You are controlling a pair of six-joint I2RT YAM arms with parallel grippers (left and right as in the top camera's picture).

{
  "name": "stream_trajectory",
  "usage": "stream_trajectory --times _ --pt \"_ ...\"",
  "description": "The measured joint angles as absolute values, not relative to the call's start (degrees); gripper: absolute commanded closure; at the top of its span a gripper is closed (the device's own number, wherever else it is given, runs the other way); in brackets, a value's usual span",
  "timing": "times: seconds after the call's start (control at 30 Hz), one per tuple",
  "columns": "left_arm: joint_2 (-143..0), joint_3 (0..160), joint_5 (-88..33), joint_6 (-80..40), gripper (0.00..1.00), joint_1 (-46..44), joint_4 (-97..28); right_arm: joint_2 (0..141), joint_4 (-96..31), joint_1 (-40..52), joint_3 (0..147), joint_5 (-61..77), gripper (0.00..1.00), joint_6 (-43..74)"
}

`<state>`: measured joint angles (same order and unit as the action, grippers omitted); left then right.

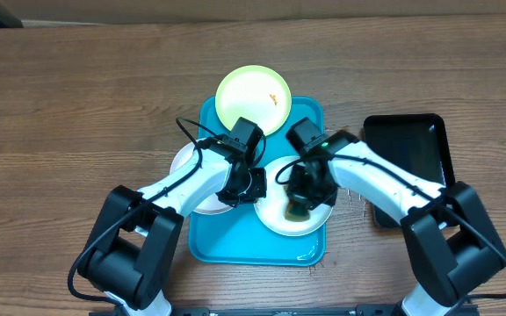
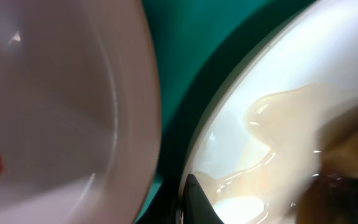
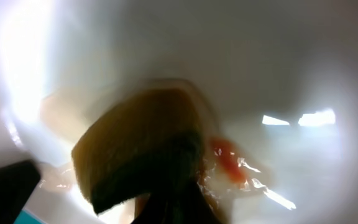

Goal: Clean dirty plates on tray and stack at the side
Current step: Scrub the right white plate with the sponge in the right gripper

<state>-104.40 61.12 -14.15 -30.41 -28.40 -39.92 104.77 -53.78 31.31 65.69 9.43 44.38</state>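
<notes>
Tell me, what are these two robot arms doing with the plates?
They are washing dishes. The right gripper presses a yellow-brown sponge onto a round white plate lying on the bright turquoise plastic tray, beside an orange smear not yet wiped off. The left gripper sits at that plate's rim; whether it grips is unclear. A second white plate and a pale yellow-green plate wait, both with smears.
</notes>
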Motion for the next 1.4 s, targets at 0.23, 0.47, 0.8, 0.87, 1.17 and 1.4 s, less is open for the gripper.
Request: stream_trajectory --times 0.23,0.47,0.8,0.87,1.17,1.4 --pt "-104.4 61.2 -14.4 -31.5 0.96 -28.8 -39.6 104.7 -57.3 27.7 66.4 6.4 0.96 44.5" --pt "-104.4 61.2 -14.5 -32.1 0.96 -28.8 -39.6 104.9 -63.3 27.7 68.2 -1.9 0.96 44.6" --pt "-104.4 61.9 -14.9 -33.1 0.96 -29.3 -39.7 107.0 -72.2 27.7 75.9 -8.8 0.96 44.5" --pt "-104.4 62.0 -14.3 -33.1 0.96 -29.2 -40.1 107.0 -74.0 27.6 78.1 -10.5 0.96 44.2" --pt "-104.4 62.0 -12.6 -33.1 0.96 -28.5 -40.7 103.1 -77.0 23.4 82.9 -13.8 0.96 39.4" --pt "-104.4 62.0 -12.2 -33.1 0.96 -28.5 -40.8 99.5 -71.3 7.3 82.8 -10.8 0.95 33.3"
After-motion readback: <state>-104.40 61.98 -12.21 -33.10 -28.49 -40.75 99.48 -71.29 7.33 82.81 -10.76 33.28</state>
